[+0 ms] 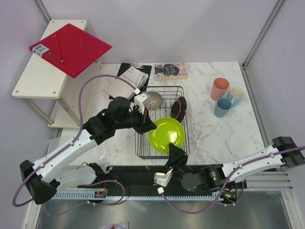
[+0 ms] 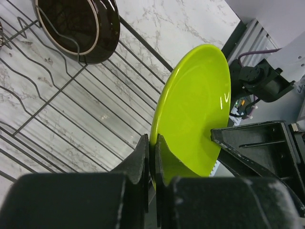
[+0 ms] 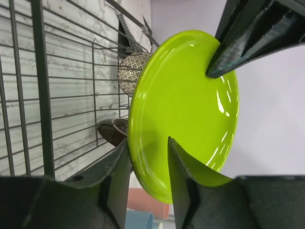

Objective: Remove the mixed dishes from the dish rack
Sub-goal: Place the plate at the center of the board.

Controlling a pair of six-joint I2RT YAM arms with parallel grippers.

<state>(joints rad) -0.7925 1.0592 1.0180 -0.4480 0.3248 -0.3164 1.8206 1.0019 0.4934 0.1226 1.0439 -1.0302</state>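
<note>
Your left hand point(image 2: 151, 157) is clenched on the plate point(image 2: 195, 109), holding it over the rack's point(image 2: 86, 109) near end, likely for a handover. Your right hand point(image 3: 147, 171) straddles the opposite rim; I cannot tell whether it grips. The top view and the right wrist view show cups point(image 1: 220, 88) standing on the desk point(image 1: 228, 133).

The left arm is reaching toward two o'clock, the left gripper point(image 1: 149, 125) pinching the lime green plate point(image 1: 167, 133). The right arm is stretching toward nine o'clock, the right gripper point(image 1: 174, 151) straddling the rim, jaws parted.
</note>
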